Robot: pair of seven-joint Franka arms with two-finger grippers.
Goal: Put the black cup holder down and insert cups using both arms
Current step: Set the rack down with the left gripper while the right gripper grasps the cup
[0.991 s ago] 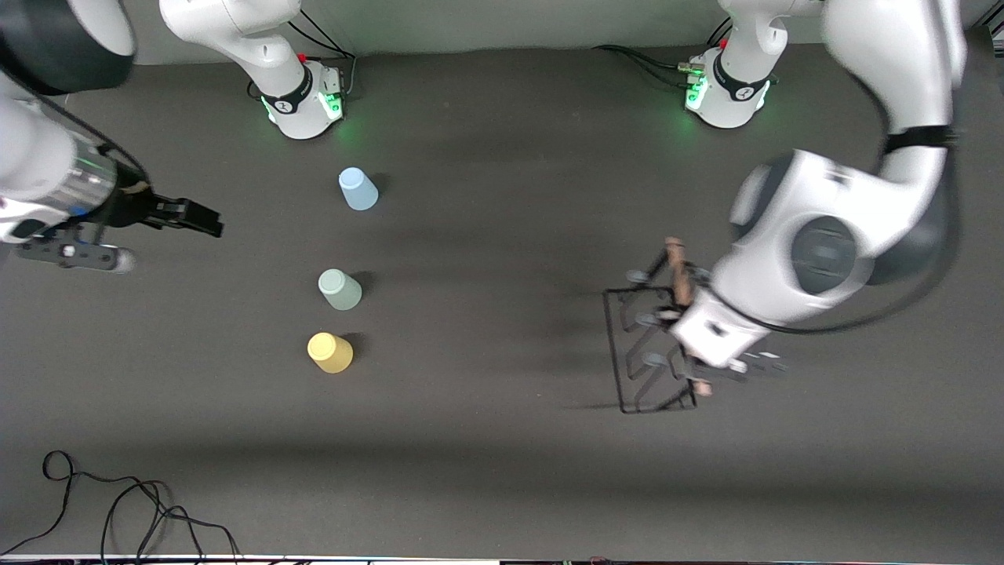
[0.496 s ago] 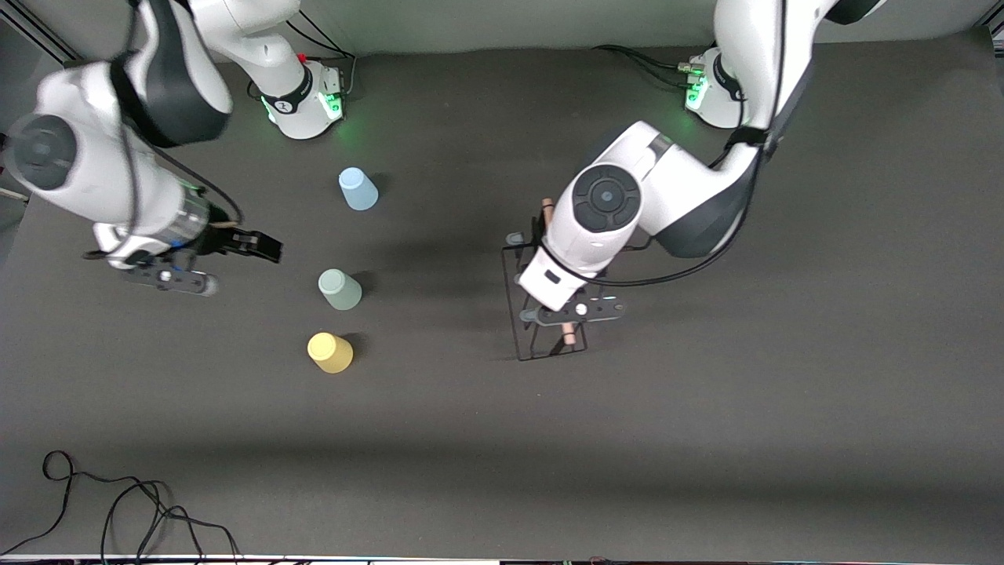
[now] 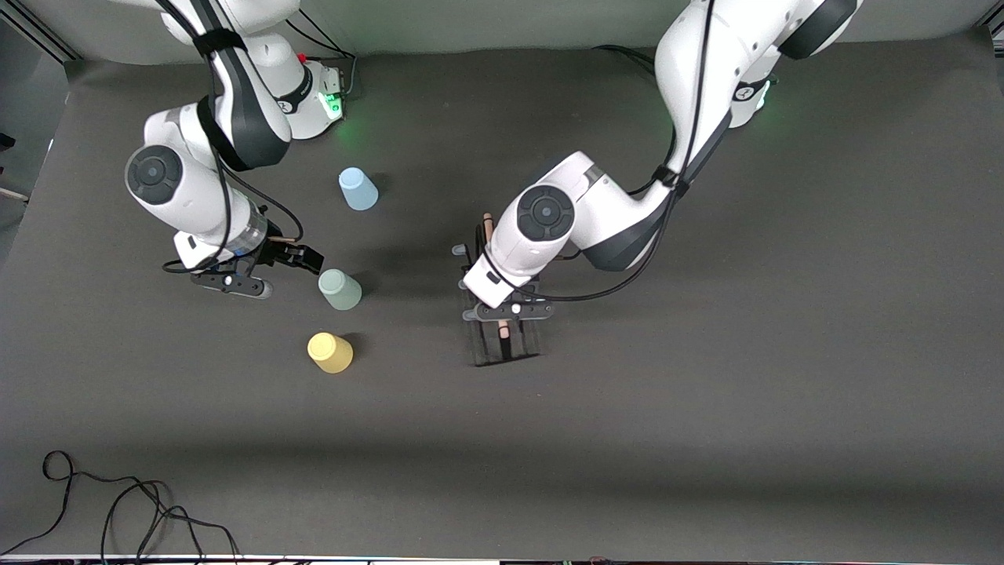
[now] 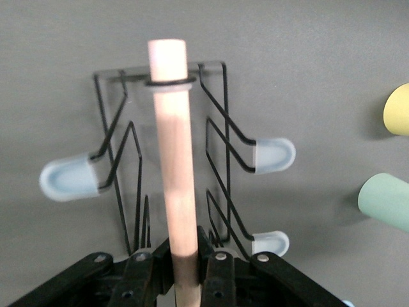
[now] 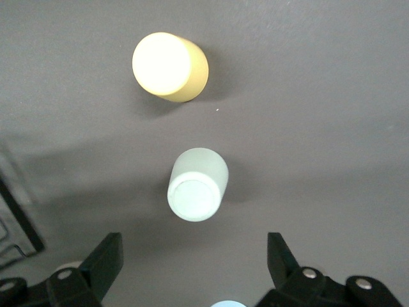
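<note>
The left gripper (image 3: 503, 315) is clamping the rack's (image 3: 506, 345) wooden rod mid-table, probably just off the surface; it should be lowering level. The right gripper (image 3: 302, 257), fingers spread, is hovering beside the green cup (image 3: 340, 289).

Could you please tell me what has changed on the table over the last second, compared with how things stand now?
The left end effector, shut on the wooden handle, carried the black cup holder from the left arm's end toward the table's middle. The right end effector, open, swung in from the table's edge to just beside the mint green cup. The mint green, yellow and light blue cups stayed put.
</note>
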